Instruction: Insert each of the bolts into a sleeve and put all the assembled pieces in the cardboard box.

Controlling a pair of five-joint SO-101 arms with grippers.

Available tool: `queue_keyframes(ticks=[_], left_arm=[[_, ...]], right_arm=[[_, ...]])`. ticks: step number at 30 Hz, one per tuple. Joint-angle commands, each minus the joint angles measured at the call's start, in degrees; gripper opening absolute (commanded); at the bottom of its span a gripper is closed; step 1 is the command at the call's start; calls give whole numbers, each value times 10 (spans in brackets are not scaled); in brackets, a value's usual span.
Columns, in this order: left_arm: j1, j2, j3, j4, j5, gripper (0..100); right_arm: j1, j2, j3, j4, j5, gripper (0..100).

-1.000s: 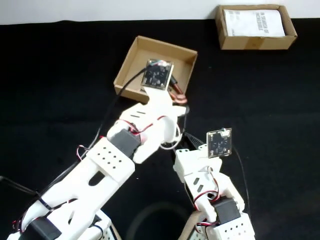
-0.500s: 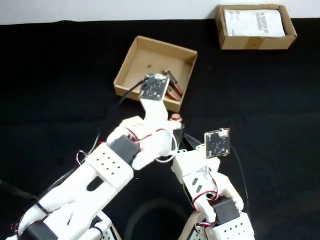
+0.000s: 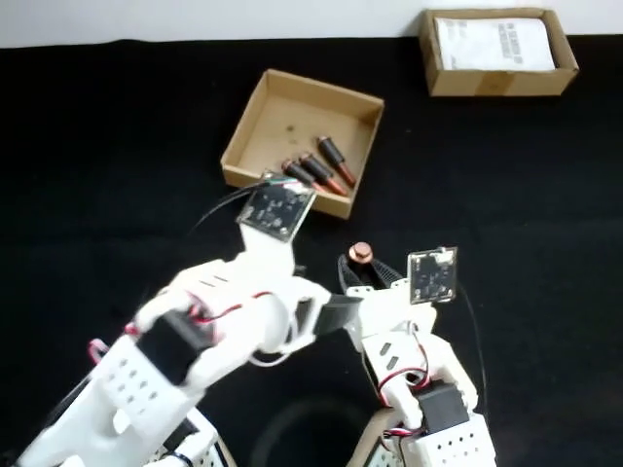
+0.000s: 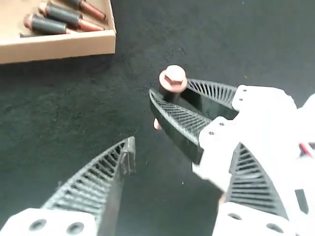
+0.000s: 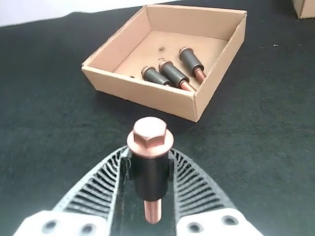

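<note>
1. Right wrist view: the right gripper (image 5: 149, 162) has its fingers (image 5: 106, 184) pinching a black sleeve (image 5: 149, 177); a copper bolt (image 5: 149, 139) runs through it, hex head at one end, shank tip poking out the other.
2. High view: the head faces up; the piece is held over the black tabletop (image 3: 117, 146), near the box (image 3: 243, 156) but outside its front wall.
3. In the box, three assembled pieces (image 3: 316, 170) lie side by side towards one wall.
4. Left wrist view: the left gripper (image 4: 179, 157) hangs just beside the right one; fingers spread wide, nothing in them.
5. A second box (image 3: 496, 83), paper inside, sits at the tabletop's far edge, well apart.
</note>
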Motion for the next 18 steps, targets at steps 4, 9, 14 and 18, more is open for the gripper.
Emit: queue_keyframes(ticks=[4,9,14,18], left_arm=[[-149,-138,0,3,-88,48],[-276,-207,25,-1,-98,22],[-390,-280,120,-46,-96,8],[-434,-361,262,-126,-95,8]], right_arm=[[84,24,-29,-7,-25,7],[87,157,-191,-7,-24,7],[87,359,-384,-5,-23,7],[74,516,-517,-4,42,7]])
